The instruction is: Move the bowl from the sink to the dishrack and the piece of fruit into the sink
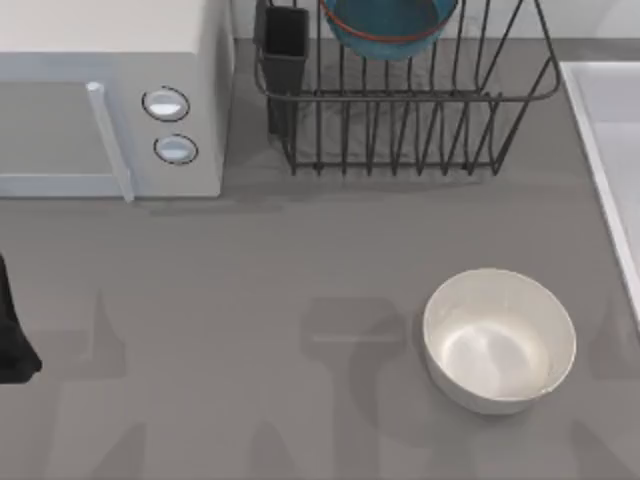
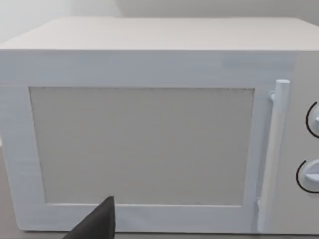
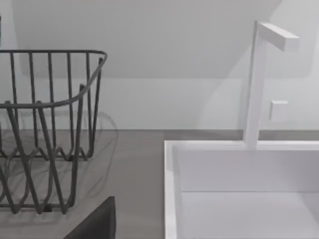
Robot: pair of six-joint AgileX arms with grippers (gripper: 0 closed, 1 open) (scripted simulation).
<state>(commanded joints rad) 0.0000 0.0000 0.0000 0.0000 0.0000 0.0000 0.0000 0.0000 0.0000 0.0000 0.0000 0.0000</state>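
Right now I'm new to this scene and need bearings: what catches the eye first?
A glossy white bowl sits alone on the grey table, toward its right. Behind it, the teal-blue bowl rests in the black wire dishrack, with a white microwave to the left and the sink at the right edge.

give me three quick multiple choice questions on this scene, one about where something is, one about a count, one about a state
1. Where is the teal-blue bowl?
A. in the dishrack
B. in the sink
C. on top of the microwave

2. How many round dials show on the microwave front?
A. one
B. two
C. four

3. How does the white bowl sit on the table?
A. upside down
B. on its side
C. upright, nothing in it

Answers:
1 A, it sits among the rack's bars in the top view.
2 B, two dials sit beside the handle.
3 C, its bare inside faces up.
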